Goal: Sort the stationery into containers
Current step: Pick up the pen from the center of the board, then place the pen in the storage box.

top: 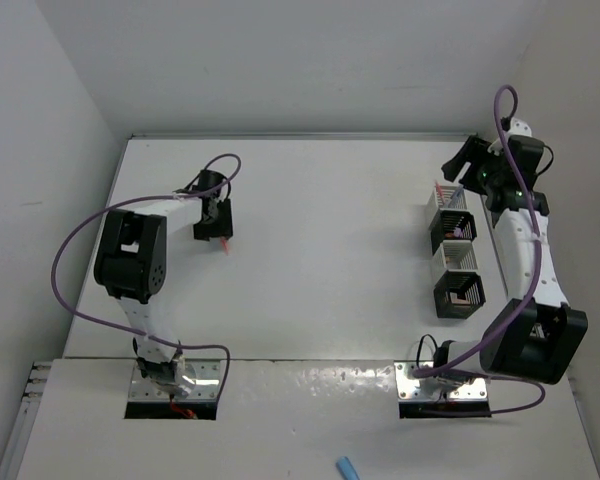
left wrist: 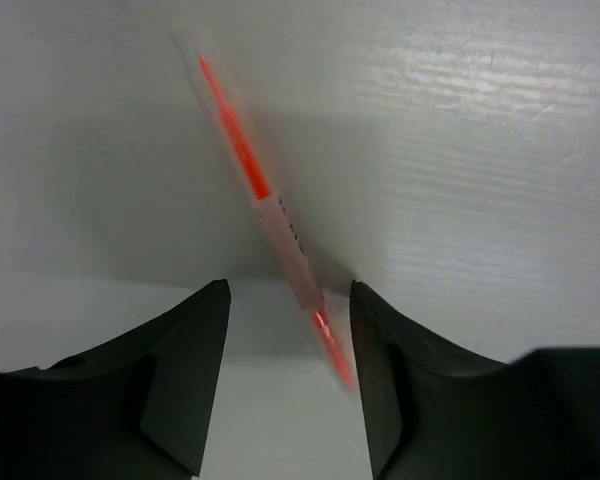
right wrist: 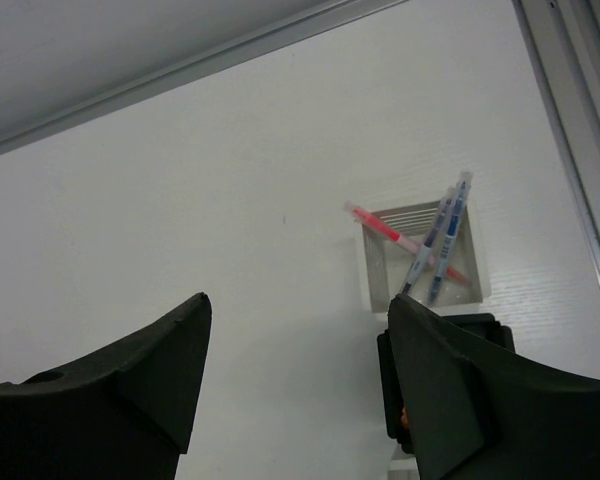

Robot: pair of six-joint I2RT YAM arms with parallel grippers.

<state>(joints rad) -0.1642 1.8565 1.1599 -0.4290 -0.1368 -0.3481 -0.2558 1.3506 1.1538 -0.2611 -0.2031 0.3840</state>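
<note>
An orange pen (left wrist: 270, 215) lies slanted on the white table, blurred, with its lower end between my left gripper's (left wrist: 289, 290) open jaws, close to the right finger (left wrist: 380, 350). In the top view the left gripper (top: 213, 226) is at the table's far left, with the pen's tip (top: 225, 244) showing just below it. My right gripper (right wrist: 298, 300) is open and empty, held above the far end of the container row (top: 458, 255). A silver mesh box (right wrist: 375, 275) holds a pink-orange pen and two blue-purple pens (right wrist: 438, 238). A black box (right wrist: 385, 385) is partly hidden behind my right finger.
The row of silver and black mesh boxes runs along the right side, with a black box (top: 460, 294) nearest and a raised rail (right wrist: 570, 130) beside it. A small blue item (top: 346, 467) lies on the near ledge between the arm bases.
</note>
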